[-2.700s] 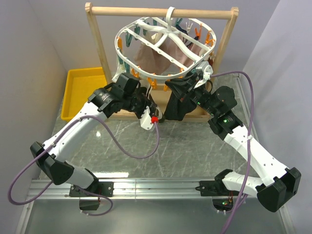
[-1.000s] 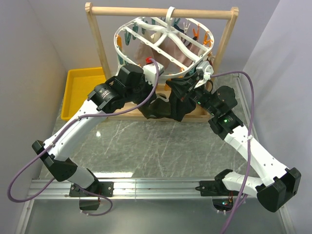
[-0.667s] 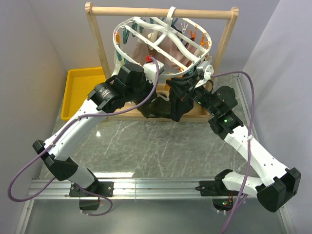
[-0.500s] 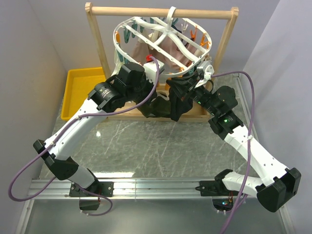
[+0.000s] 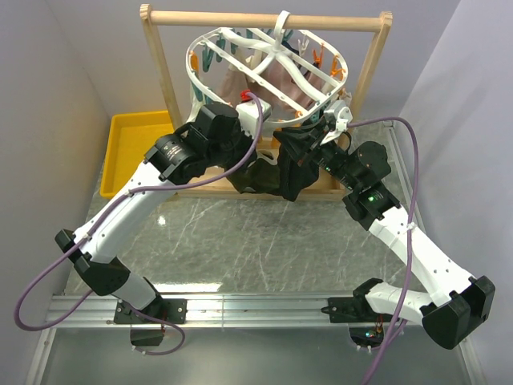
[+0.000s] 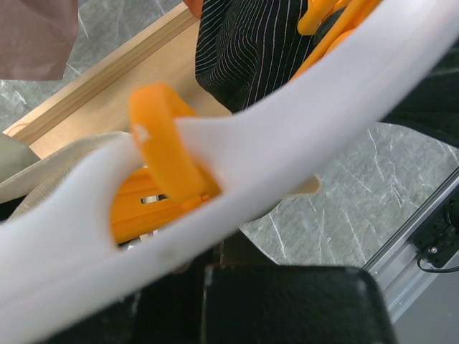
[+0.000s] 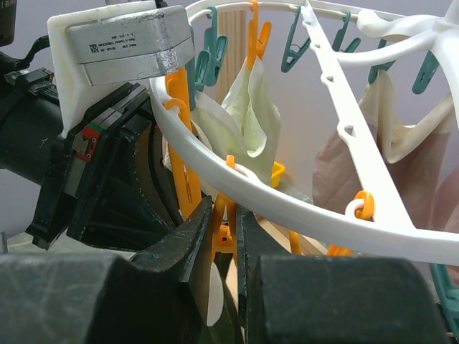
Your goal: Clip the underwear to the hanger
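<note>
L gripper (image 7: 147,183) sits shut at near rim of hanger (image 7: 308,215), fingertips and any contents occluded; R gripper (image 7: 224,233), jaws narrow, pinches orange clip (image 7: 219,204); underwear (image 5: 255,175) hangs below rim betw. both grippers, mostly hidden, attachment indiscernible.

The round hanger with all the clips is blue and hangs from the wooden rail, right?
Not blue. The hanger is white; only some of its clips are teal, others orange. It does hang from the wooden rail, as the top external view shows.
</note>
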Tool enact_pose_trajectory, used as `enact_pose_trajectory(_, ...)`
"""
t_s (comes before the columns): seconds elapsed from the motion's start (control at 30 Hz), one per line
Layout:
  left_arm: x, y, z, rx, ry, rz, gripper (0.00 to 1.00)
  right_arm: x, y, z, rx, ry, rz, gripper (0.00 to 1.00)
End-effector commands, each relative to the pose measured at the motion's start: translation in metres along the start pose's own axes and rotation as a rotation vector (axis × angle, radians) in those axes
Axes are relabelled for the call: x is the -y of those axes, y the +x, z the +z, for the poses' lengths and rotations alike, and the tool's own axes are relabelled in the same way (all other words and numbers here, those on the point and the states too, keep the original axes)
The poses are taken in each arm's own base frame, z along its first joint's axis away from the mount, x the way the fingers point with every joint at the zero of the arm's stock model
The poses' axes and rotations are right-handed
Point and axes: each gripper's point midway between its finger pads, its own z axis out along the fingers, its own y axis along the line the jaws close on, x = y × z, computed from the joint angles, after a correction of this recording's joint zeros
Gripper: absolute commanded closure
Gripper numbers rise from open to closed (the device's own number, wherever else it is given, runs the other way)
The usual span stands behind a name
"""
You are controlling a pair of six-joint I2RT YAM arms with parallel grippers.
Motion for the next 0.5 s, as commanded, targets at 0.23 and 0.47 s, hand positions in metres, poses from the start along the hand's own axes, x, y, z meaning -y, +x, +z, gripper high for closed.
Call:
enact_pose_trajectory(0.23, 0.003, -0.055, -0.025, 0.227, 0.017, 0.016, 1.00, -0.017, 0.004, -0.003, -0.026, -0.075, 0.007, 1.00)
enact_pose_trajectory(0.47, 0.003, -0.031, -0.032, 0.247, 0.034, 0.063, 1.00, -0.012, 0.002, -0.002, -0.020, -0.048, 0.006, 1.00)
